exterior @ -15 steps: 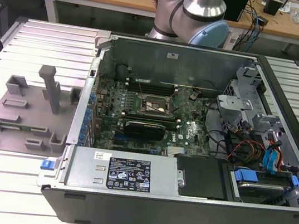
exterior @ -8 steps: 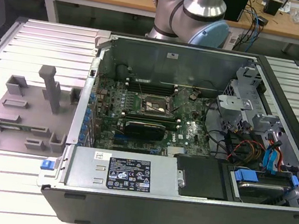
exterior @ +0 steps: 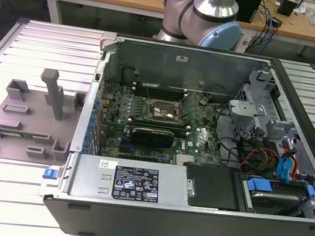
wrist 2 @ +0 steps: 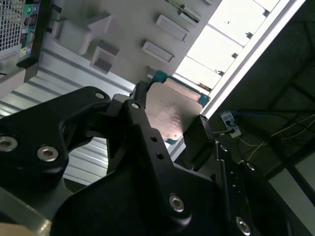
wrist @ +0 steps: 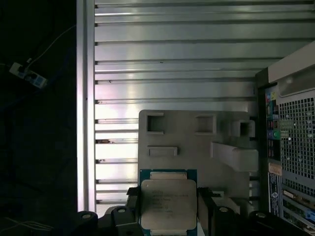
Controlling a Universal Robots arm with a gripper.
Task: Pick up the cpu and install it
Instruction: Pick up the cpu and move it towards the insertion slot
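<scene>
Ribbed metal worktop (exterior: pixel 50 42), grey tray (exterior: pixel 27 116) beside open computer case (exterior: pixel 184 59). End effector (wrist 2: pixel 170 120) pinching cpu (wrist: pixel 168 204) by opposite edges, aloft over tray near worktop edge. Pickup apparently done; seating in socket (exterior: pixel 161 112) not yet done.

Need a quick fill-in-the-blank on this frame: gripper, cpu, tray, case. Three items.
1. The gripper is ____ on the cpu.
2. It grips the cpu between ____ black fingers.
3. The grey tray lies to the exterior view's ____ of the open case.
Missing words: shut; two; left.
</scene>
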